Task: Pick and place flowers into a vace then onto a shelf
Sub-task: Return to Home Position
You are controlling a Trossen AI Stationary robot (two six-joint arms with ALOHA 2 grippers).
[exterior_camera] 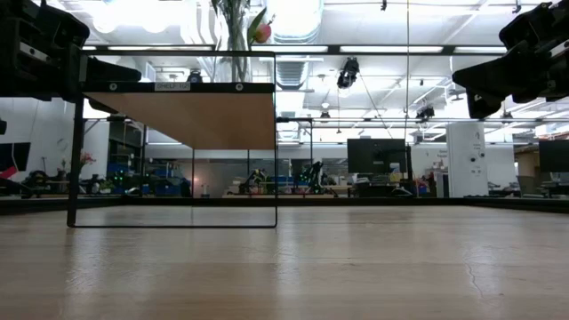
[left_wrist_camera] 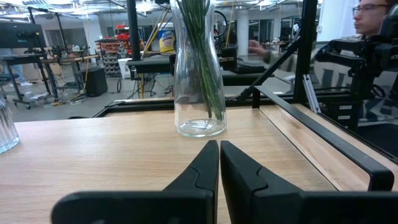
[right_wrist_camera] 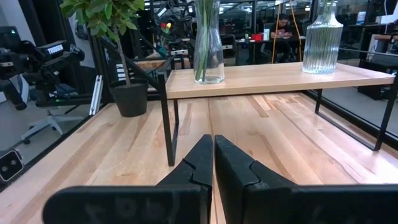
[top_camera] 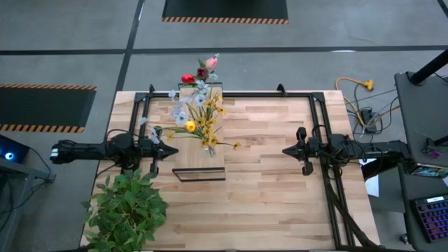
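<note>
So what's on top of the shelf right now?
Two glass vases stand on the shelf: a smooth vase holding green stems and a ribbed vase. Seen from above, the flowers cover both vases.

Behind the left gripper [top_camera: 173, 150], off the table [top_camera: 280, 196], a black mat [top_camera: 43, 107] edged in orange-and-black stripes lies on the grey concrete floor [top_camera: 70, 35]. A second such mat [top_camera: 225, 9] lies to the side of both grippers, past the table's far edge. Behind the right gripper [top_camera: 284, 150] a yellow cable [top_camera: 353, 85] loops on the floor beside a dark desk [top_camera: 420, 112] and a keyboard [top_camera: 432, 213], and beyond the table the open workshop shows bright ceiling strip lights [exterior_camera: 382, 49], a dark monitor [exterior_camera: 378, 156] and a white cabinet [exterior_camera: 467, 158].
</note>
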